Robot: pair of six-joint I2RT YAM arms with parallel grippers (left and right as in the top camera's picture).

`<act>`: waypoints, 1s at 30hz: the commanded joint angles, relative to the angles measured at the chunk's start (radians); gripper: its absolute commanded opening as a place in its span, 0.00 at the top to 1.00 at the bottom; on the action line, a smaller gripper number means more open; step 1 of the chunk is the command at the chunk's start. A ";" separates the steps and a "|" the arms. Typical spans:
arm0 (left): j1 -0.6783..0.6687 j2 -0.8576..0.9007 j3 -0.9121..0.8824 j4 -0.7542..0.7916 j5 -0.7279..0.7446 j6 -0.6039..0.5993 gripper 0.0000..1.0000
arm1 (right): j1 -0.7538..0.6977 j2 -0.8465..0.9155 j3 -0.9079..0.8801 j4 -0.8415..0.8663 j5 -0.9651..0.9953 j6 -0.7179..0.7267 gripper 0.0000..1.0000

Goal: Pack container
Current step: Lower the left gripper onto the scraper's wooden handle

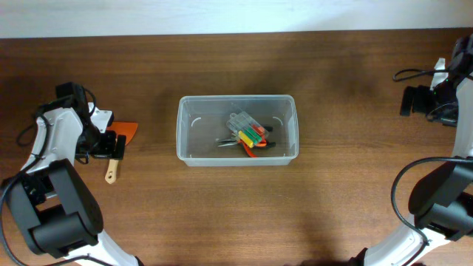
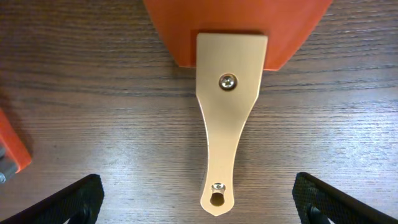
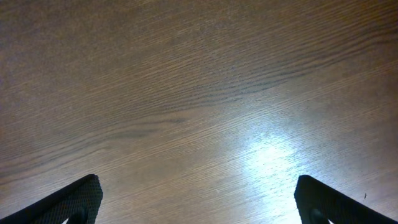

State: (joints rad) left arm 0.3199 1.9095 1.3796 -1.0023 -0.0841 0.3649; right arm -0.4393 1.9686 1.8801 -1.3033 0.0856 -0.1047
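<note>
Left gripper (image 2: 199, 198) jaws spread wide, nothing held; tan-handled orange scraper (image 2: 227, 112) centred between them, untouched. Right gripper (image 3: 199, 198) jaws wide, empty, table (image 3: 186, 93) between. Container (image 1: 182, 148) set well apart from both.

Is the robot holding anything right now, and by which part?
Nothing is held. The left fingers stand wide apart on either side of the scraper's wooden handle, not touching it. The right fingers are open over the table.

A tan handle (image 2: 227, 118) screwed to an orange blade (image 2: 236, 25) lies flat on the wood-grain table (image 2: 93, 112), its holed end centred between the left gripper (image 2: 202, 200) and its wide-apart black fingertips (image 2: 74, 200).
</note>
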 commanded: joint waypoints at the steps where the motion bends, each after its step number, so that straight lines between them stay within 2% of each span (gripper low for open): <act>1: -0.001 0.008 0.008 0.000 -0.018 -0.036 0.01 | -0.005 0.002 -0.003 0.003 -0.002 0.009 0.01; 7: -0.001 0.033 0.008 0.003 -0.005 -0.036 0.01 | -0.005 0.002 -0.003 0.003 -0.002 0.009 0.01; 14: -0.001 0.057 0.008 0.019 0.113 -0.035 0.01 | -0.005 0.002 -0.003 0.003 -0.002 0.009 0.01; 30: -0.001 0.064 0.008 0.051 0.085 -0.035 0.01 | -0.005 0.002 -0.003 0.003 -0.002 0.009 0.01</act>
State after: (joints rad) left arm 0.3199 1.9598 1.3796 -0.9524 0.0025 0.3401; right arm -0.4393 1.9686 1.8801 -1.3033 0.0856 -0.1051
